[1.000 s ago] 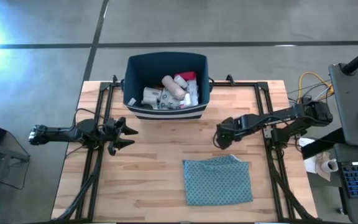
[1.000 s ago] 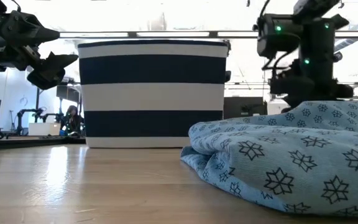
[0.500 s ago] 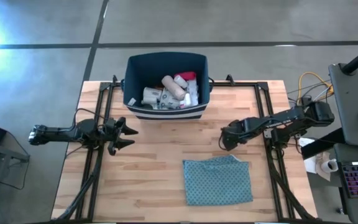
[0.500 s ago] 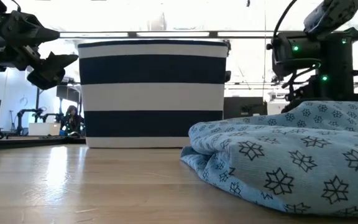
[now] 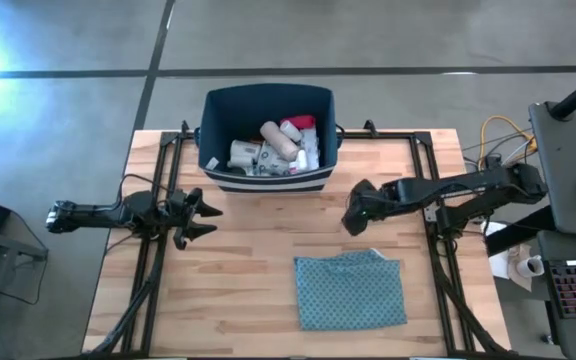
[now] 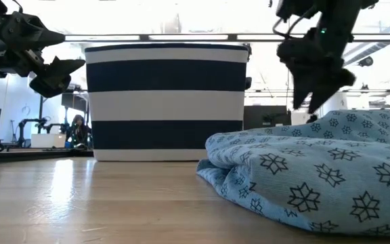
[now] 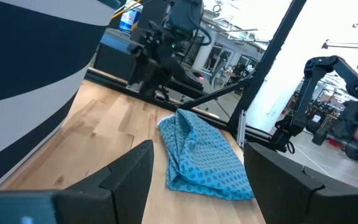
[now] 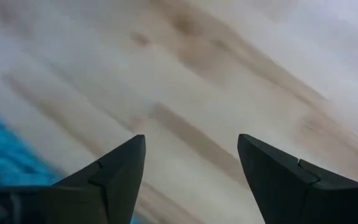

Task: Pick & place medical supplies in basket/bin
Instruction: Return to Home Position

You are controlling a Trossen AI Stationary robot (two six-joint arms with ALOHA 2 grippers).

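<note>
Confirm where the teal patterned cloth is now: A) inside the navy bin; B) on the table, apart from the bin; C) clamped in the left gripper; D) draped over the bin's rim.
B: the high view shows the teal patterned cloth lying on the wooden table, apart from the navy bin, with the open, empty right gripper near its far edge.

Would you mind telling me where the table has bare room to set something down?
The largest bare patch is the table corner bordered by the cloth and the left claw. Bare wood also lies between the left claw and right claw, in front of the bin. Crowded: the bin, heaped with supplies.
</note>
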